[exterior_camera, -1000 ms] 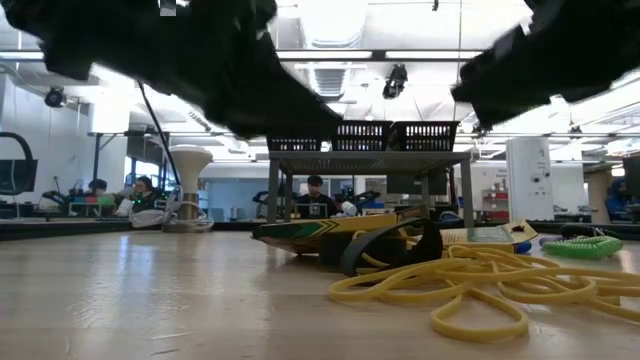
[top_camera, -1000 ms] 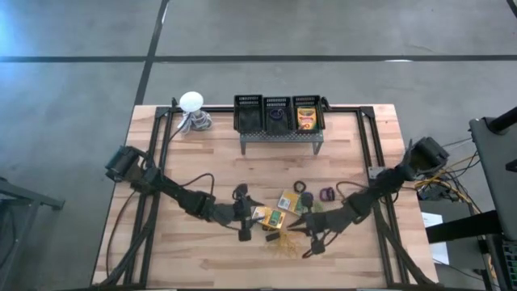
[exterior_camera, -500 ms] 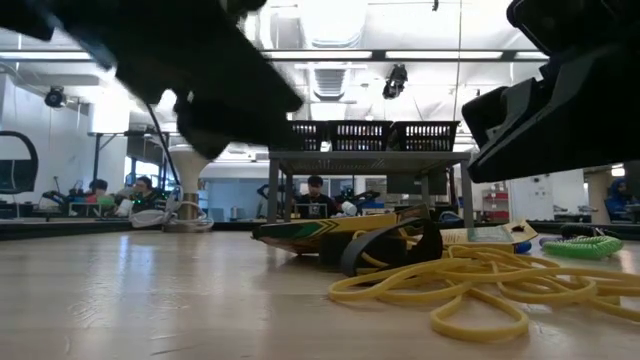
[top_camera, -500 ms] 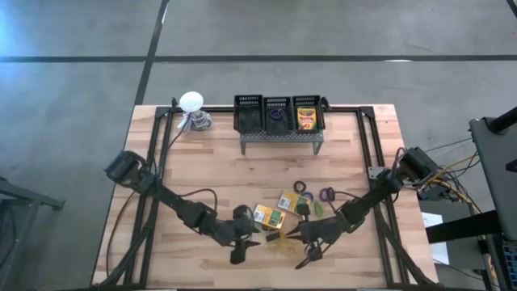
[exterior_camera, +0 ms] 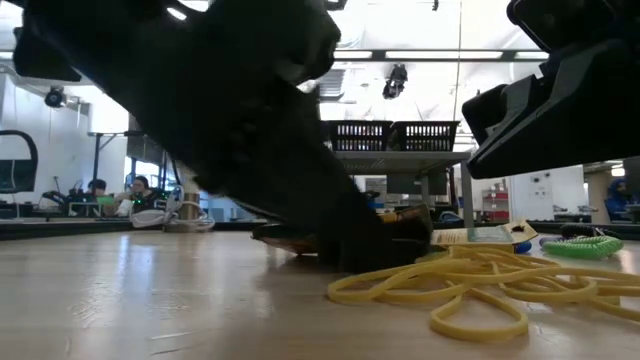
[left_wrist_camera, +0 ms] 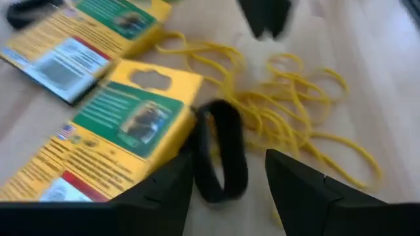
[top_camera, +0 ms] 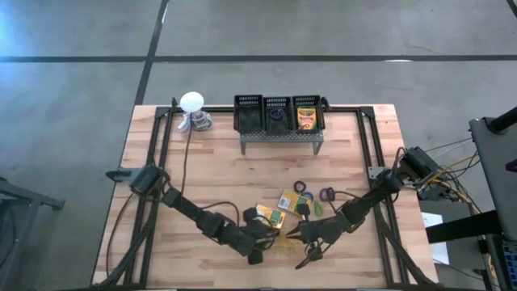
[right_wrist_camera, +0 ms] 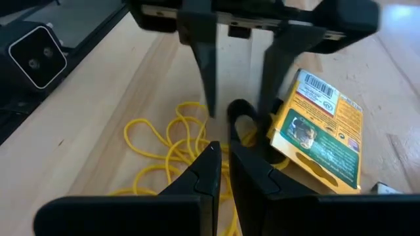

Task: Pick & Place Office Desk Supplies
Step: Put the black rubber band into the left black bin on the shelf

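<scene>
the left gripper (top_camera: 260, 242) is low at the near middle of the table (top_camera: 210, 170), its fingers (left_wrist_camera: 298, 190) set apart with a black ring (left_wrist_camera: 220, 159) standing on edge between them; the pads are on both sides of the ring, but i cannot tell if they touch it. the ring leans against the near corner of a crayon box (left_wrist_camera: 105, 154), and a pile of yellow rubber bands (left_wrist_camera: 295, 124) lies just beside it on the wood. the right gripper (top_camera: 303, 249) is close on the right of the same pile, its fingers (right_wrist_camera: 210, 177) nearly together and holding nothing, the tips over the bands. a second crayon box (top_camera: 288, 202) lies a little farther, with a purple ring (top_camera: 326, 195) and a dark ring (top_camera: 300, 187) near it on the right. on the far side the stand (top_camera: 279, 129) carries three black baskets (top_camera: 249, 113); the right one holds a crayon box (top_camera: 305, 120). the white ball (top_camera: 191, 101) is at the far left corner.
</scene>
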Tool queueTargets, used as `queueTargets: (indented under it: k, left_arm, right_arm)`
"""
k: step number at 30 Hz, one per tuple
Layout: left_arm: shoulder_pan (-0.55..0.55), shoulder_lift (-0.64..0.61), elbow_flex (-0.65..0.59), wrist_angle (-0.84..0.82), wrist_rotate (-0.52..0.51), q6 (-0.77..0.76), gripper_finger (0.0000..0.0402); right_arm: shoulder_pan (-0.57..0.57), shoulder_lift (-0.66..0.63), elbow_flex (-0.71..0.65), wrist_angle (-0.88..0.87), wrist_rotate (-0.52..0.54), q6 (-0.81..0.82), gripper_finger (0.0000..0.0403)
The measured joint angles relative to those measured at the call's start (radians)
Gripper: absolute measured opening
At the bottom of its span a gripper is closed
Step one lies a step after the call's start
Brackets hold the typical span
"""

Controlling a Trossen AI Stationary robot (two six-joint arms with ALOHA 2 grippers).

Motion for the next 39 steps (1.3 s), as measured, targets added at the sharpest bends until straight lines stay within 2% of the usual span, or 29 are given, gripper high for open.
queueTargets:
  k: [4, 7, 15, 23, 27, 29, 32, 39]
  left_arm:
    - [-0.001, 0.006, 0.012, -0.005, -0.041, -0.002, 0.0188]
    - [-0.001, 0.006, 0.011, -0.005, -0.052, -0.006, 0.016]
    - [-0.008, -0.023, 0.012, -0.031, -0.026, 0.02, 0.0017]
    - [-0.016, -0.253, 0.011, -0.211, -0.016, 0.05, 0.0005]
    - [0.011, -0.379, 0.011, -0.26, -0.071, 0.134, 0.0005]
    - [0.061, -0.434, 0.012, -0.292, -0.087, 0.16, 0.0004]
    - [0.184, -0.502, 0.048, -0.424, -0.091, 0.196, 0.0004]
    - [0.56, -0.547, 0.235, -0.769, -0.082, 0.319, 0.0003]
  right_arm:
    - [0.0, 0.0, 0.0, -0.001, 0.0, 0.0, 0.0027]
    - [0.0, 0.0, 0.0, -0.001, 0.0, 0.0, 0.0027]
    - [0.0, 0.0, 0.0, -0.001, 0.0, 0.0, 0.0027]
    - [-0.001, 0.0, 0.0, -0.002, 0.0, 0.0, 0.0027]
    - [-0.001, 0.0, 0.0, 0.001, 0.001, 0.0, 0.0027]
    - [-0.001, 0.0, 0.0, 0.002, 0.018, 0.0, 0.0027]
    - [-0.001, 0.0, 0.0, 0.004, 0.034, 0.0, 0.0027]
    - [-0.005, 0.0, 0.0, 0.003, 0.053, -0.001, 0.0027]
